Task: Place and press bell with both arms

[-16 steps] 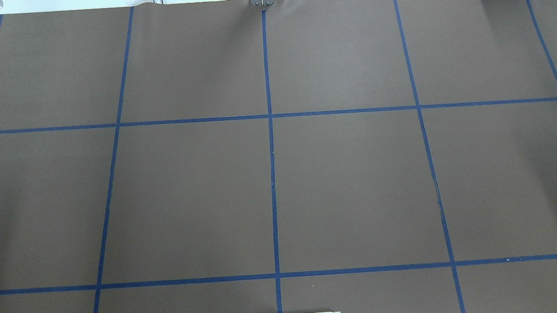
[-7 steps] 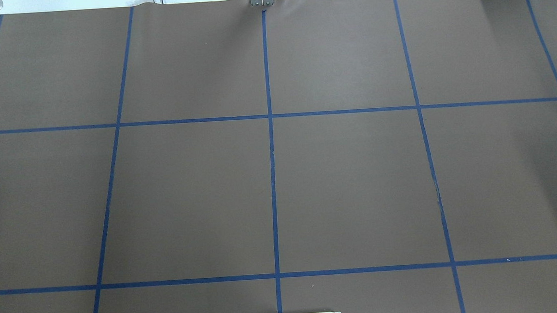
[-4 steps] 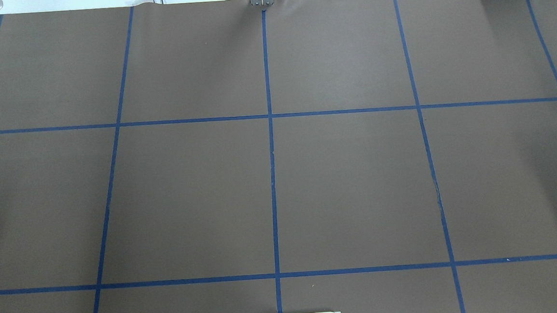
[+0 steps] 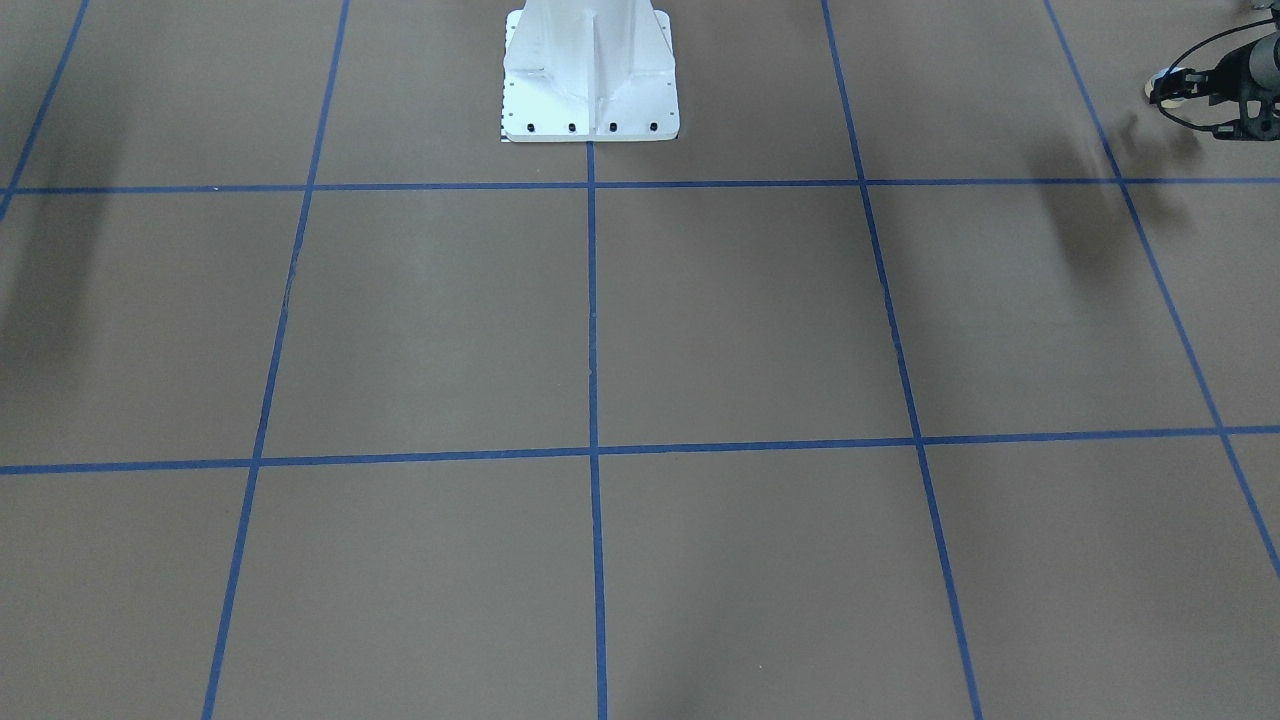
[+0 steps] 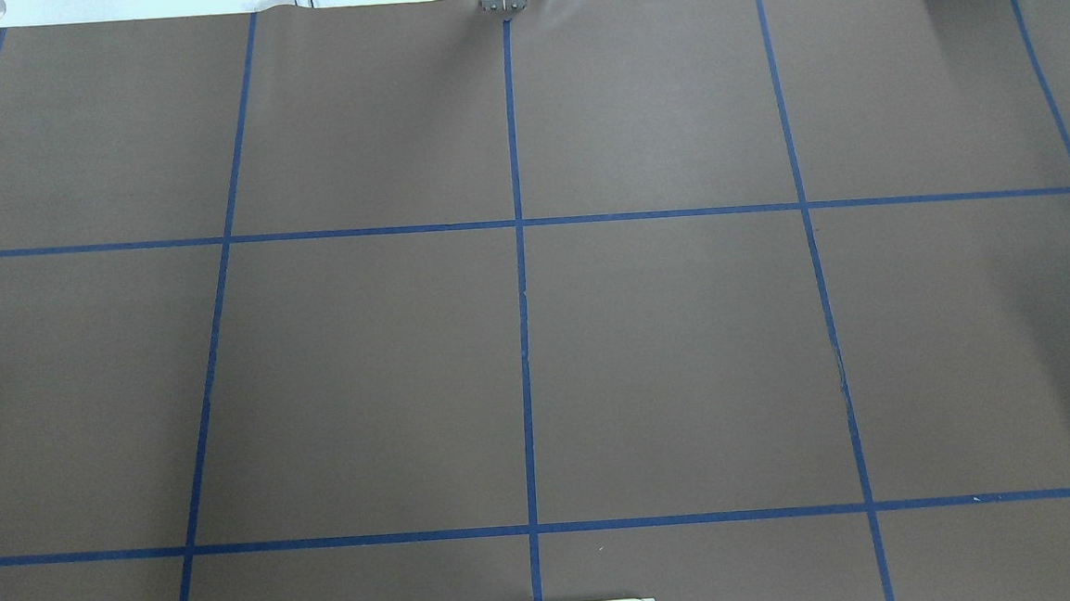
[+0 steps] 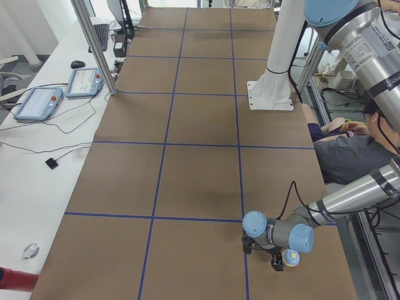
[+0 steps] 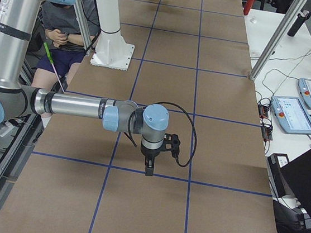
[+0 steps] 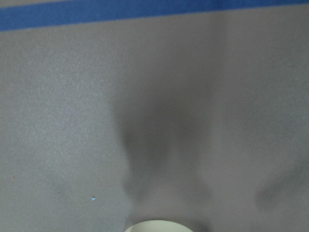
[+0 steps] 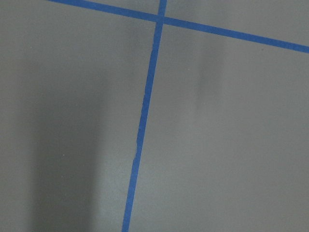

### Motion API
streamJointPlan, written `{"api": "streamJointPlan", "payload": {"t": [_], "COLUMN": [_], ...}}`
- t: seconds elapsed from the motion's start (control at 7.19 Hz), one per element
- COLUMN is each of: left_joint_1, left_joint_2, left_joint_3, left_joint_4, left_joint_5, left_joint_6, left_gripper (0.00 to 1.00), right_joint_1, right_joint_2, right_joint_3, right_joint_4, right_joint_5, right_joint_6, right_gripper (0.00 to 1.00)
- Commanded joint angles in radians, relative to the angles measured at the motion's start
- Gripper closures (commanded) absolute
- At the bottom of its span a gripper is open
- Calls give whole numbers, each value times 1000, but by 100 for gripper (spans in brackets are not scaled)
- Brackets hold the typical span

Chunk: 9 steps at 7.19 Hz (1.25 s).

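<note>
At the robot's left end of the table (image 4: 760,310), close to the robot-side edge, the bell (image 4: 1162,84) sits at the tip of the left gripper (image 4: 1180,90). Its fingers look wide open, though the view is small. The left side camera shows the bell (image 6: 290,257) upright, beside the black left gripper (image 6: 277,261) and on the brown paper. On the left wrist camera only a cream arc of the bell (image 8: 159,225) shows at the bottom edge, with its blurred shadow on the paper above.

Just beside it run a blue tape line (image 6: 245,262) and the table's long edge. A seated operator (image 6: 350,156) is beyond that edge, near the left arm (image 6: 350,197).

Well apart, the right arm (image 7: 72,107) stretches out level from the robot's side. The right gripper (image 7: 148,171) points straight down just above another blue tape line (image 7: 215,185); I cannot tell whether its fingers are apart or together.

Between the two grippers the paper lies flat, crossed only by the tape grid. The white pedestal (image 4: 590,80) stands bolted at the middle of the robot-side edge. Along the opposite long edge stand an aluminium post (image 6: 94,44), and two teach pendants (image 6: 37,103) lie with their cables on the white bench.
</note>
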Motion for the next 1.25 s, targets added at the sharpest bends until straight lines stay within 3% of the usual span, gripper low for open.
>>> {"api": "streamJointPlan", "payload": {"t": [0.0,1.11], "left_joint_1": [24,82], "left_joint_2": [0,-6], "left_joint_3": [5,48], "left_joint_4": [0,-3], "left_joint_5": [1,-16], "left_joint_6": [7,52], "left_gripper": [1,1], "right_joint_1": [0,0], "right_joint_2": [0,0], "right_joint_3": [0,2], "right_joint_4": [0,0], "right_joint_5": [0,0], "right_joint_6": [0,0], "right_gripper": [0,0]}}
